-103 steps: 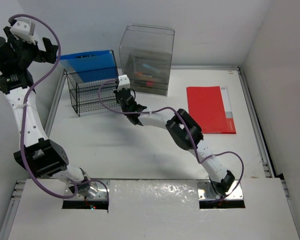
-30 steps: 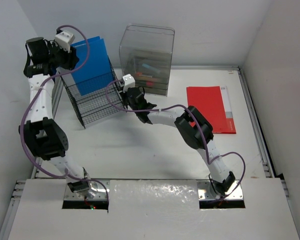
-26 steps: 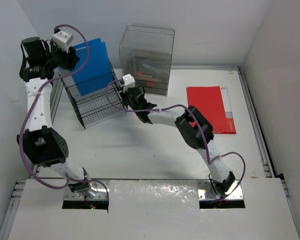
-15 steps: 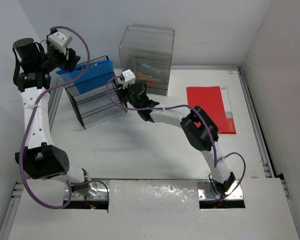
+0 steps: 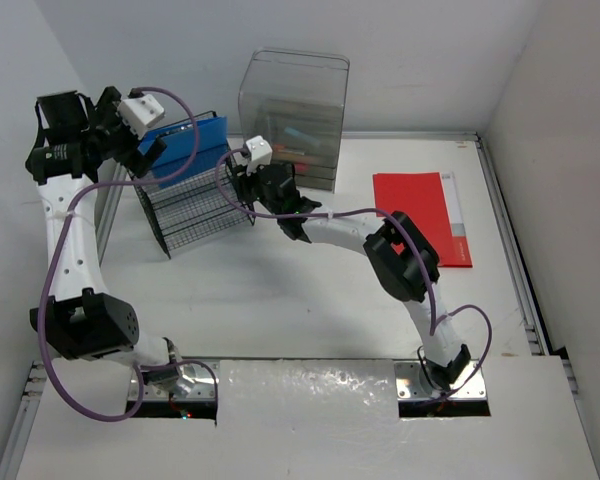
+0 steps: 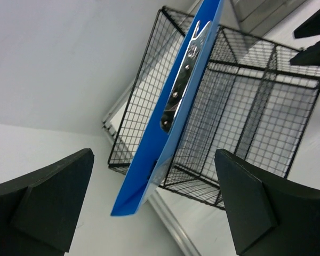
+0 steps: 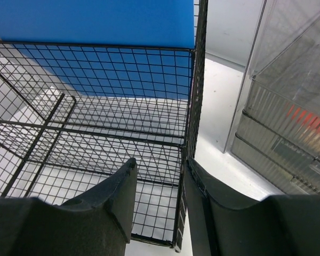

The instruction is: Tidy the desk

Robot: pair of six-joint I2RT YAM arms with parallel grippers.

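Observation:
On the white desk [image 5: 280,290] stands a black wire rack [image 5: 195,205] at the back left, with a blue folder [image 5: 185,145] upright in its rear slot. My left gripper [image 5: 135,135] hovers above the rack's left end. In the left wrist view its jaws stand wide open [image 6: 154,205], with the folder [image 6: 173,117] between them and touching neither. My right gripper [image 5: 242,182] is at the rack's right wall. In the right wrist view its fingers [image 7: 114,197] straddle that wire wall [image 7: 189,160], parted, with a gap on the left side.
A clear plastic drawer box [image 5: 295,118] holding small coloured items stands just right of the rack. A red folder [image 5: 420,218] lies flat at the right. Grey rails [image 5: 505,230] run along the desk's edges, and white walls close in on three sides.
The blue folder shifted in the rack, and my left jaws opened wide off it. The right jaws loosened from the rack's wall.

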